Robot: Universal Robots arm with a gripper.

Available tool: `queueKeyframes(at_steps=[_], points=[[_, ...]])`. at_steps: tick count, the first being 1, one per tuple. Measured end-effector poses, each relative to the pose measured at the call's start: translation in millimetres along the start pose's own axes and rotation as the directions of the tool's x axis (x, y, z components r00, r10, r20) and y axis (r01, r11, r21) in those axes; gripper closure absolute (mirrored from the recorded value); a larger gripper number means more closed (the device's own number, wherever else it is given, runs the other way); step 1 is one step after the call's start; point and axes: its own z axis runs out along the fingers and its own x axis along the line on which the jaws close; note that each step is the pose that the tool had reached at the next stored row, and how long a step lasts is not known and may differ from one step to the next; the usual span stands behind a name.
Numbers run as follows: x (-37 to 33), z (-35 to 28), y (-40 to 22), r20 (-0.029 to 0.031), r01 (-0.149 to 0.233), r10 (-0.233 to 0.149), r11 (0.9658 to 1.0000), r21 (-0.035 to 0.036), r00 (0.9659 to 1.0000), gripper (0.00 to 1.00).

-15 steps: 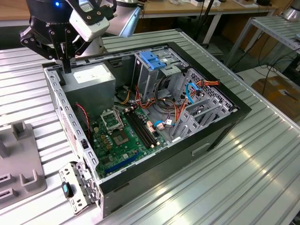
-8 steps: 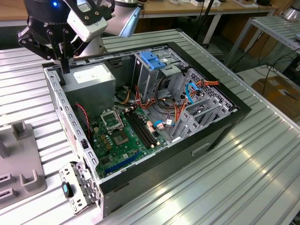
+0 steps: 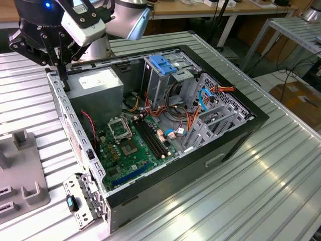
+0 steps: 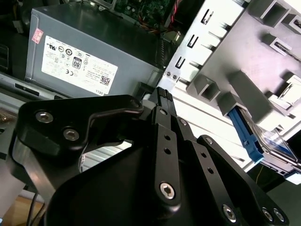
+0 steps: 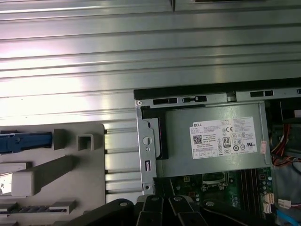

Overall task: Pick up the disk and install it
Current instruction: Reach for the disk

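The disk is a flat silver drive clipped in a bright blue carrier. It lies on a grey fixture plate beside the computer case, and in the first wrist view the carrier's blue end shows on that plate. My gripper hangs above the case's corner by the grey power supply, at the exterior view's left, well apart from the disk. Its black fingers are shut together with nothing between them.
The open computer case fills the middle of the ribbed metal table, with the motherboard, cables and a drive cage topped by a blue frame. Grey blocks stand up from the fixture.
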Motion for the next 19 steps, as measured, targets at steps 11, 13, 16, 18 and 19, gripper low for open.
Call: queueKeyframes(at_steps=[11,13,16,18,19], points=[[6.2,-0.1,-0.5,0.0,0.0,0.0,1.0,0.0002,1.0,0.89],[6.9,-0.1,-0.5,0.0,0.0,0.0,1.0,0.0002,1.0,0.89],[7.0,-0.1,-0.5,-0.0001,0.0,0.0,1.0,0.0002,1.0,0.89],[7.0,-0.1,-0.5,-0.0001,0.0,0.0,1.0,0.0002,1.0,0.89],[7.0,-0.1,-0.5,0.0,0.0,0.0,1.0,0.0002,1.0,0.89]])
